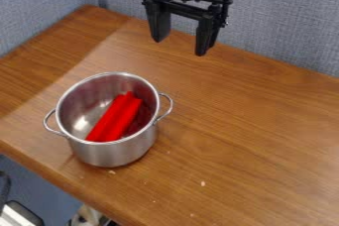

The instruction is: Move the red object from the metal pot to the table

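A shiny round metal pot with two small loop handles stands on the brown wooden table, near its front left part. Inside the pot lies the red object, a long red bar leaning diagonally across the bottom. My gripper hangs well above the table toward the back, up and to the right of the pot. Its two black fingers point down and stand wide open with nothing between them.
A grey-blue fabric wall rises behind the table. The table's front edge runs diagonally just below the pot. Bare wood lies to the right of the pot and under the gripper.
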Motion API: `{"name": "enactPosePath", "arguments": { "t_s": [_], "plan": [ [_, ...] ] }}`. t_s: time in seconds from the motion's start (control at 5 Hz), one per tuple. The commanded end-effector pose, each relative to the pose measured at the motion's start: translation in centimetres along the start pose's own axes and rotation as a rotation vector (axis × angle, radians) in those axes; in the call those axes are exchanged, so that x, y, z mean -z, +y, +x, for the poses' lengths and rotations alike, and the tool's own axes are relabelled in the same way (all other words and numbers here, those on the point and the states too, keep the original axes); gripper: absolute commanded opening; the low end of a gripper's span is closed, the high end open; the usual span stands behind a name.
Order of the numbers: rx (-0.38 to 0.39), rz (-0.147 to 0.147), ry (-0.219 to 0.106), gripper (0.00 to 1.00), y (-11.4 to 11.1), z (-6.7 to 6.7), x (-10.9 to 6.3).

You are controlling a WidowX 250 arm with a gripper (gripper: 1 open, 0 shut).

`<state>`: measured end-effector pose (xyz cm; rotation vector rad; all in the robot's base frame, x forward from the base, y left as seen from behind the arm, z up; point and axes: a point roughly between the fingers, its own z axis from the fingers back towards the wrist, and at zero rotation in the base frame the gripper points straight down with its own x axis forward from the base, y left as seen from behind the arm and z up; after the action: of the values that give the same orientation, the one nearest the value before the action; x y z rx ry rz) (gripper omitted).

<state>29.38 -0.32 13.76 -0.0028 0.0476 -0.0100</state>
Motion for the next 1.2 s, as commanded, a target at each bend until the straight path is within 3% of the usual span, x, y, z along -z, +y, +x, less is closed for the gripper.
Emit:
{"name": "enactPosePath", "arguments": {
  "t_s": [0.0,0.2,0.4,0.6,1.0],
  "plan": [
    [-0.033,-0.002,0.021,1.0,0.6,-0.1,1.7],
    [-0.044,0.016,0.002,1.0,2.1,-2.9,1.9],
    [0.011,0.021,-0.036,1.0,3.5,-5.9,1.6],
    [0.081,0.024,-0.085,1.0,4.8,-8.1,1.7],
    [0.185,0.039,-0.091,1.0,7.0,-9.7,3.7]
  ]
}}
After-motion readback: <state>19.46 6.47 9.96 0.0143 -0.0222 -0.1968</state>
